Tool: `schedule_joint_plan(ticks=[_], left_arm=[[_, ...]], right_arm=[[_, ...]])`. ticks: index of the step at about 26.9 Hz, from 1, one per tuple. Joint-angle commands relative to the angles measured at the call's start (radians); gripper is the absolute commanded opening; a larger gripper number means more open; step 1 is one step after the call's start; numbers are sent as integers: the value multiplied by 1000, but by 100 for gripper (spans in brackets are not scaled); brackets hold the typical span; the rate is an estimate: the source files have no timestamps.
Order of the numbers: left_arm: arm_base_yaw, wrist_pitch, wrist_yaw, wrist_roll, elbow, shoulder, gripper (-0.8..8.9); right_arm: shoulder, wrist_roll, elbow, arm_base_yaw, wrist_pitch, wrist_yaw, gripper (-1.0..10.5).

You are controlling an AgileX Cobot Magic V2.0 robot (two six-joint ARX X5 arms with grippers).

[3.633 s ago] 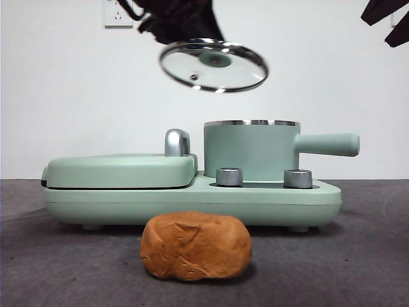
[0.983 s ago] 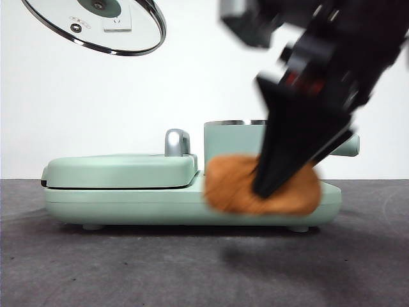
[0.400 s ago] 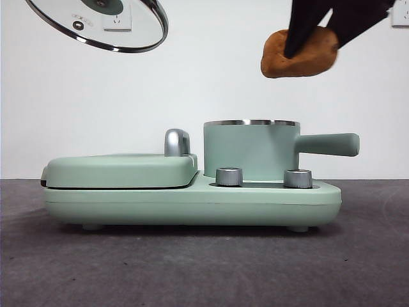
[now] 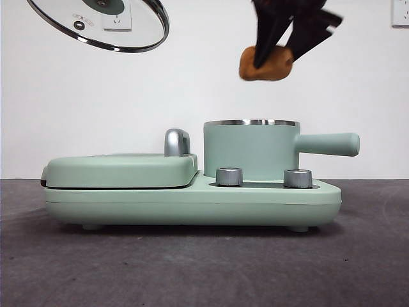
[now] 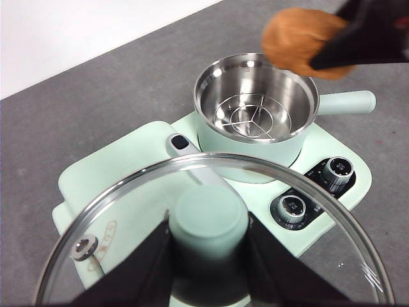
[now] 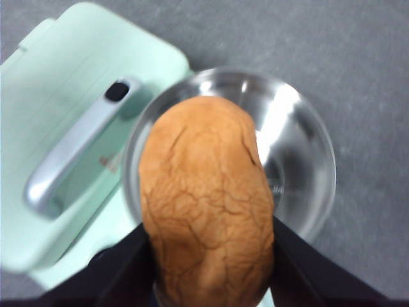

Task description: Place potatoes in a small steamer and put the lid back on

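Top left in front view, left gripper (image 5: 208, 256) hangs high, jaws clamped on the knob of the lid (image 4: 99, 24), which is tilted, well clear of the steamer (image 4: 250, 149). Right gripper (image 4: 291, 35) hangs above the open steamer, pinching the potato (image 4: 266, 63): orange-brown, creased, lumpy, in the air over the steel rim.

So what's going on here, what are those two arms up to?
The right gripper holds the potato in the air above the open small steamer, not in it yet. The left gripper grips the glass lid by its knob, up and off to the side above the flat grill plate. The steamer has only its steel rack inside.
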Motion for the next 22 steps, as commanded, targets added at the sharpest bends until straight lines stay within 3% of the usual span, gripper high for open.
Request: schedule_joint_plan(ticks=[1,12,22], left_arm=[[-4,28,0,-5,18,7,15],[-4,22,0,-16,18,7,15],[-4,23,0,-16,18,7,15]], right_arm=[[93,-20,63,0,13,0,143],[288,-20,95,-6,103,9,143],[348,-19,95,-7,103,8,144]])
